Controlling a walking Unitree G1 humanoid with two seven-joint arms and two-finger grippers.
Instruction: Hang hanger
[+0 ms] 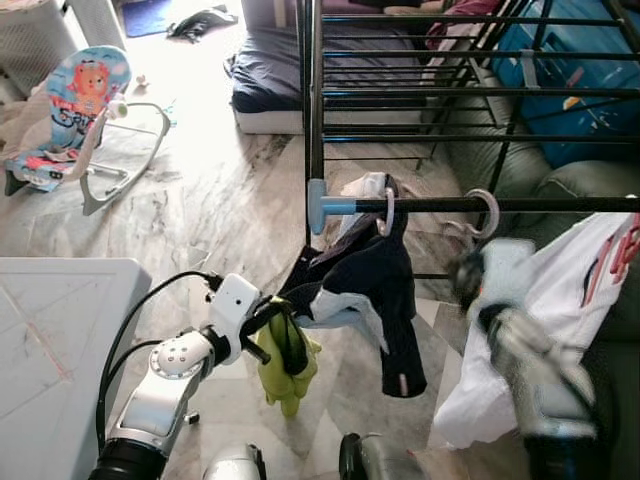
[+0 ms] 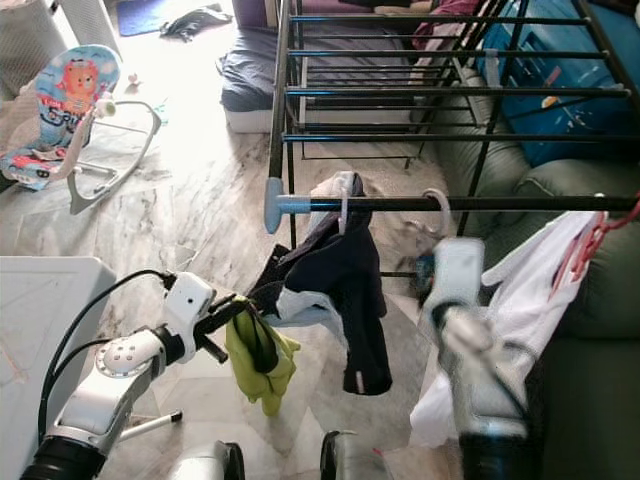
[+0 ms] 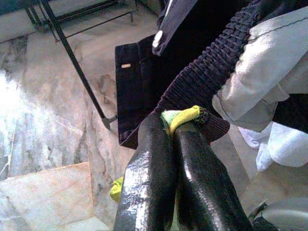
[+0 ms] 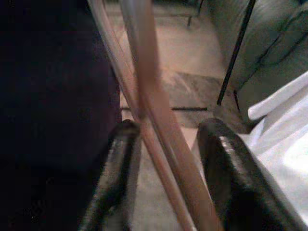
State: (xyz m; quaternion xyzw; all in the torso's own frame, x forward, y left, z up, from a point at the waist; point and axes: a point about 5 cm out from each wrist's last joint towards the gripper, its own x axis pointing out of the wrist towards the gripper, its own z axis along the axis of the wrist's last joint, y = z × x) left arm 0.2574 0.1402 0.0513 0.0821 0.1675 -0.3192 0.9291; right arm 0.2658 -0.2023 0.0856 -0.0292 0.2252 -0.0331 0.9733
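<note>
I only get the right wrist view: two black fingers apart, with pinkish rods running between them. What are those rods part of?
Observer: They belong to a hanger. Its hook sits over the black rail of the drying rack, and the right tool is raised just below it, blurred.
Operator: And the dark mass beside the rods?
Observer: That is a dark jacket, hanging from the same rail on its own hook.
Operator: What is the other arm doing?
Observer: The left tool is shut on a yellow-green garment, which it holds low beside the jacket's hem.
</note>
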